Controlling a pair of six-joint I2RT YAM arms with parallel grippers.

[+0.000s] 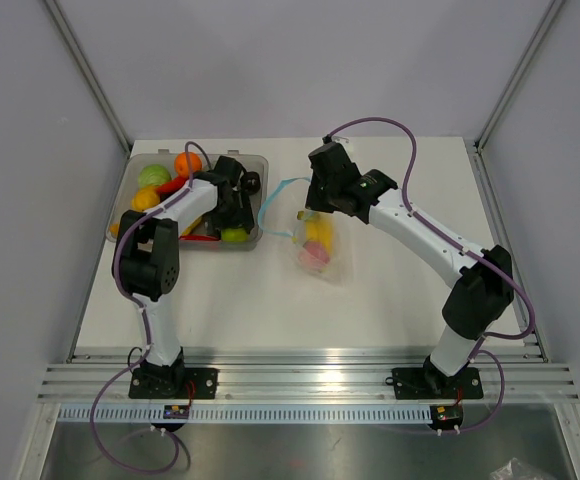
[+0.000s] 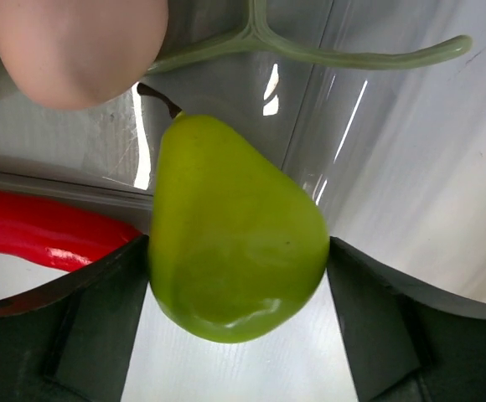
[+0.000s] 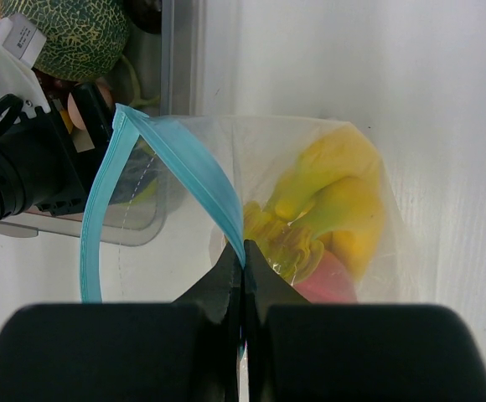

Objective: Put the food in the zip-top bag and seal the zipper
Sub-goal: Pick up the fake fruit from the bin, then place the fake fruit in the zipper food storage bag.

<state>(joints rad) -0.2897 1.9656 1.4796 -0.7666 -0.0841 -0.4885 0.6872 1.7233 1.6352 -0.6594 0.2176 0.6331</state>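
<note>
Progress is partial: the bag lies on the table between the arms, just right of the tray, and through the plastic I can see the banana and a pink piece already inside. The zipper is not sealed; it arcs up in an open loop, and my right gripper is pinched closed on one lip of it, holding the mouth up towards the tray. My left gripper is down in the tray with a finger against each flank of the pear, so I judge it clamped on that fruit, though I cannot tell whether the pear has left the floor. Left to do: carry the pear across, then the remaining food, then press the zipper shut. In the tray there are also a red pepper touching the left finger, a pale pinkish-brown egg just above the pear, a melon and an orange. The tray wall stands between the pear and the bag mouth, and that mouth is narrow and floppy, held on one side only.
</note>
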